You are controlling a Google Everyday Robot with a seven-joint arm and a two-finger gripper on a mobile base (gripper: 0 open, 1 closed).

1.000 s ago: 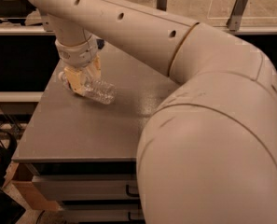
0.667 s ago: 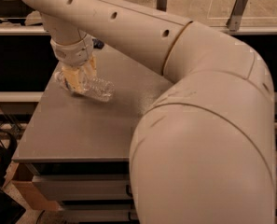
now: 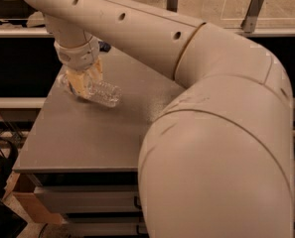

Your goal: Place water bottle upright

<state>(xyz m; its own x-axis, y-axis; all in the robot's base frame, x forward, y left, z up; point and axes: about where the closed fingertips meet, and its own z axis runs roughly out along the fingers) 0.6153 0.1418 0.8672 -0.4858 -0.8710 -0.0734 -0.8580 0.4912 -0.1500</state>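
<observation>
- Cream, smooth-shelled robot arm: fills the right half of the view and reaches up and across to the far left corner of the table. It is the only arm.
- Grey flat-topped table: matte top with drawers below the front edge.
- Tan two-finger gripper: points down over the table's far left part, right on the bottle's left end. It is clamped on the bottle.
- Small clear ribbed plastic water bottle: lies on its side on the tabletop. Its long axis runs from under the gripper out to the right and slightly toward the camera, and the right end is free.
- Judgement: standing it up means swinging that long axis from flat to vertical, pivoting about the gripped left end.
- Look: see-through with a ridged body. Cap and label not made out, so which end is the base is uncertain.
</observation>
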